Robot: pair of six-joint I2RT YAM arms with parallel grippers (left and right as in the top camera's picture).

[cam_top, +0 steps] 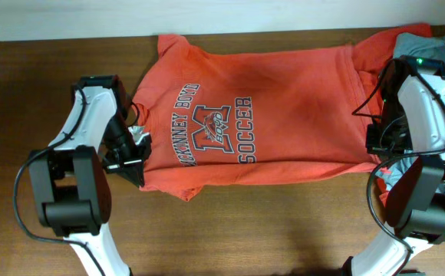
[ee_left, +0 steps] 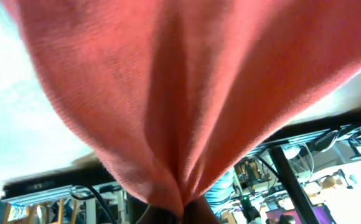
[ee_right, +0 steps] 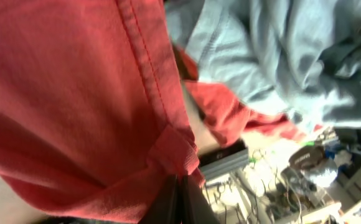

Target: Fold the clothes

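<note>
An orange-red T-shirt (cam_top: pixel 261 107) with a dark "Soccer" print lies spread across the table, collar to the left. My left gripper (cam_top: pixel 136 159) is shut on its near left edge by the sleeve. In the left wrist view the cloth (ee_left: pixel 187 93) bunches down into the shut gripper (ee_left: pixel 182 214). My right gripper (cam_top: pixel 374 146) is shut on the shirt's hem at the near right. The right wrist view shows the hemmed red fabric (ee_right: pixel 75 99) pinched in the gripper (ee_right: pixel 179 190). A light grey-blue T-shirt (ee_right: pixel 280 50) lies crumpled beyond it, at the table's right end (cam_top: pixel 420 37).
The brown wooden table (cam_top: pixel 268 222) runs along the front, and a white wall strip (cam_top: pixel 69 19) borders the back edge. Both arm bases (cam_top: pixel 73 192) stand at the near corners. More red fabric (cam_top: pixel 372 46) lies bunched at the right by the grey-blue shirt.
</note>
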